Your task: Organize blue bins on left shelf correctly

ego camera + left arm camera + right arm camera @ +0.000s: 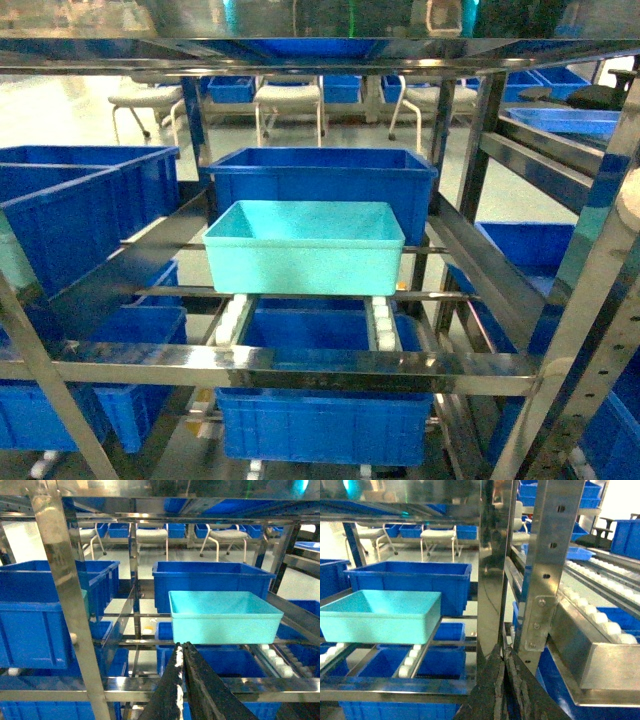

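Observation:
The light turquoise blue bin (300, 262) sits empty on white roller tracks in the middle tier of the steel left shelf (300, 366). Neither gripper appears in the head view. In the left wrist view my left gripper (181, 646) is shut with nothing in it, its tips short of the front rail (260, 682), and the blue bin (225, 624) stands beyond, slightly right. In the right wrist view my right gripper (503, 651) is shut and empty in front of a shiny upright (492, 580). The blue bin (375, 621) lies to its left.
A dark royal-blue ribbed bin (320, 178) stands right behind the turquoise one; another (320, 425) sits on the tier below. More dark bins (70, 215) fill the rack at left. A sloping roller lane (600, 620) runs at right. White chairs (290, 100) stand far back.

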{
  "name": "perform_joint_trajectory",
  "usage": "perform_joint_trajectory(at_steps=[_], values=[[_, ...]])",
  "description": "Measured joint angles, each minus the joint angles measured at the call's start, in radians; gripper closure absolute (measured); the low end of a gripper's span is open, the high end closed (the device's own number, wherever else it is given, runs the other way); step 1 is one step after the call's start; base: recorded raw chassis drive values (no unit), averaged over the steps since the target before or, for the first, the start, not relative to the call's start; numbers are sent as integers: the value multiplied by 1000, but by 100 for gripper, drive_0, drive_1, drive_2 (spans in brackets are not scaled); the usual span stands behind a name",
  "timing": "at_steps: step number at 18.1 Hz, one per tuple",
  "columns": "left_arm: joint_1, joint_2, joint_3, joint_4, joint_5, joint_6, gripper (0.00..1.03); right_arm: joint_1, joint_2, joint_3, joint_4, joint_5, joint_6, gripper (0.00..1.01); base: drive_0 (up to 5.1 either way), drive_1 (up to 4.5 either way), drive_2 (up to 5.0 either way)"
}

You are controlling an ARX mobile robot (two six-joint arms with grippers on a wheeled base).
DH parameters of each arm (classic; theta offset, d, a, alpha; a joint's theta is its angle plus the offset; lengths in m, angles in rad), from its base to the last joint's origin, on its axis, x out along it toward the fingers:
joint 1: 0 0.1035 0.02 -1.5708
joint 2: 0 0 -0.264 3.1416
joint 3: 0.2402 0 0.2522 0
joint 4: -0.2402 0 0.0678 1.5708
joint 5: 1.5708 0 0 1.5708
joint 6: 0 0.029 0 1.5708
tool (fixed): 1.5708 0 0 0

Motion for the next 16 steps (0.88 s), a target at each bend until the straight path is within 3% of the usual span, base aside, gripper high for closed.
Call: perform_joint_trajectory(at_steps=[5,16], values=[[0,-258,-4,-225,0,0,101,5,-237,-17,-207,0,0,99,0,0,0],[0,-570,-5,-514,0,0,101,5,-566,-18,-517,0,0,99,0,0,0]])
